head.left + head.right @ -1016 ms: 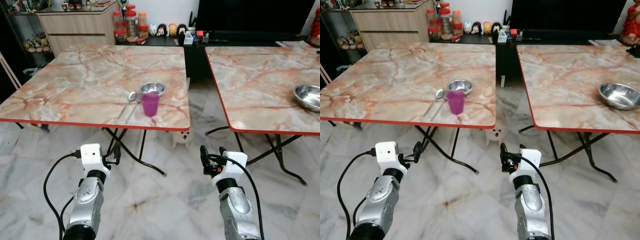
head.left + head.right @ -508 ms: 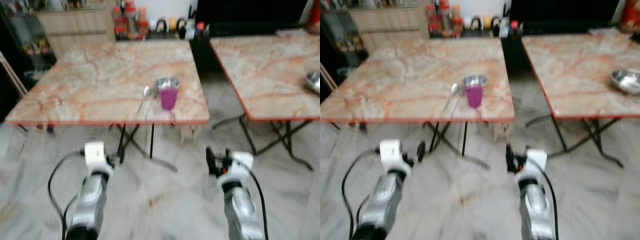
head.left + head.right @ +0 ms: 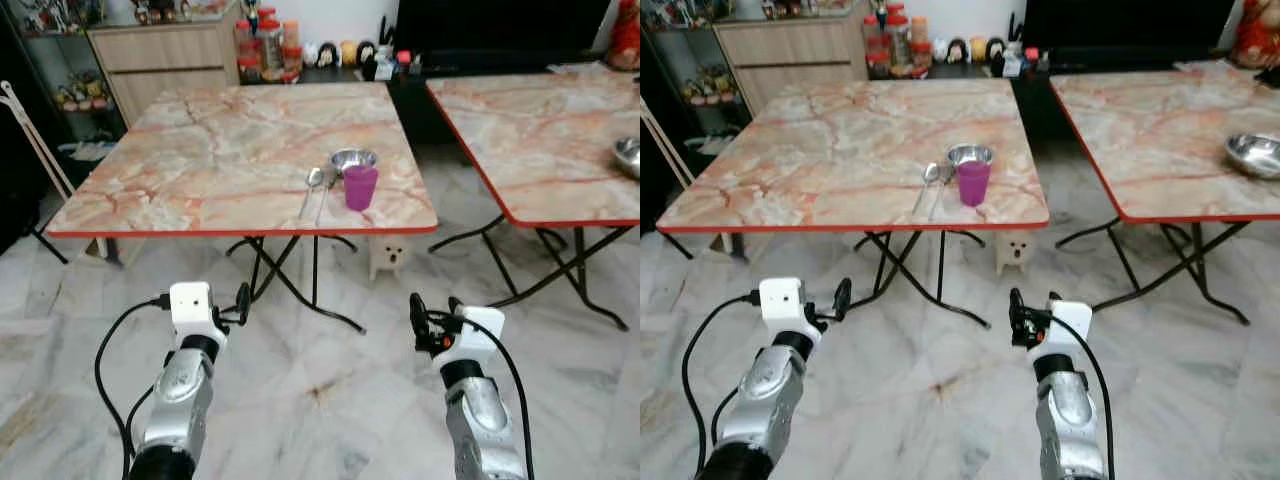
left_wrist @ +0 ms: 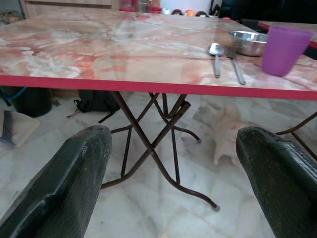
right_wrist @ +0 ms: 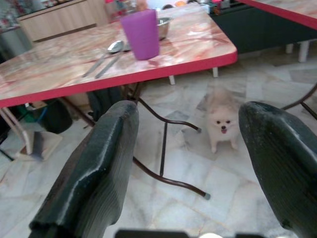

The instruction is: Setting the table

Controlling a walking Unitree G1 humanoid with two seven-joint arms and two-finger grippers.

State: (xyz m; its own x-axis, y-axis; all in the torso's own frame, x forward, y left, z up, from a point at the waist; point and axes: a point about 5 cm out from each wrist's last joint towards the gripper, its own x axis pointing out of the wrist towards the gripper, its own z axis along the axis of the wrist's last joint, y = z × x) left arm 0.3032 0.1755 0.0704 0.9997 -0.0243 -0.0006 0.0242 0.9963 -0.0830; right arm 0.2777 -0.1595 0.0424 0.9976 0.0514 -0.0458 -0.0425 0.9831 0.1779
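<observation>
The purple cup point(image 3: 360, 187) is seen standing upright near the front right corner of the bench point(image 3: 200, 160). Just behind the cup a small shiny metal bowl point(image 3: 353, 160) is set, and just to the cup's left a metal spoon point(image 3: 312, 183) and a second thin metal piece are laid side by side. A second ago the cup was seen closer; now more floor is seen in front of it, so the robot is judged to have stepped back. Nothing on the bench was moved.

The cup looks like smooth plastic. The bench top looks like pink marble with a red edge, on thin dark folding legs. A little white dog point(image 3: 386, 256) is seen under the cup's corner.

The left gripper point(image 3: 240, 302) and right gripper point(image 3: 432, 320) are held low, well apart from the cup, spread wide and holding nothing.
</observation>
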